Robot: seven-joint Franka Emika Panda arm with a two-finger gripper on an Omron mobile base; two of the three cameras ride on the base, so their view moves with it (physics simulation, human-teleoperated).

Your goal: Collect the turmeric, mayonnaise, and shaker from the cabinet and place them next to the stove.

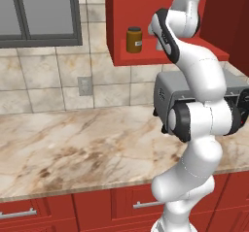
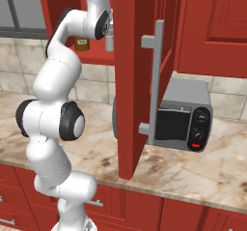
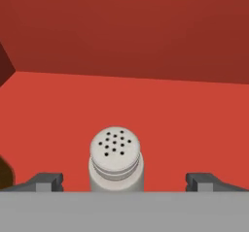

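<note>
Reaching into the red cabinet [image 1: 146, 58], the white arm [image 1: 199, 90] held its gripper [image 3: 124, 180] wide open, the fingers [image 3: 46, 181] at nine and three o'clock of the shaker [image 3: 115, 160] and clear of it. The turmeric [image 1: 134, 40] stood on the same shelf to the shaker's left, while the grey toaster oven [image 2: 185, 116] sat on the marble counter [image 1: 73, 143] below.

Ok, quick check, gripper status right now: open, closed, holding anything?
Gripper: open, holding nothing; its fingertips stand wide on either side of the shaker on the cabinet shelf.
</note>
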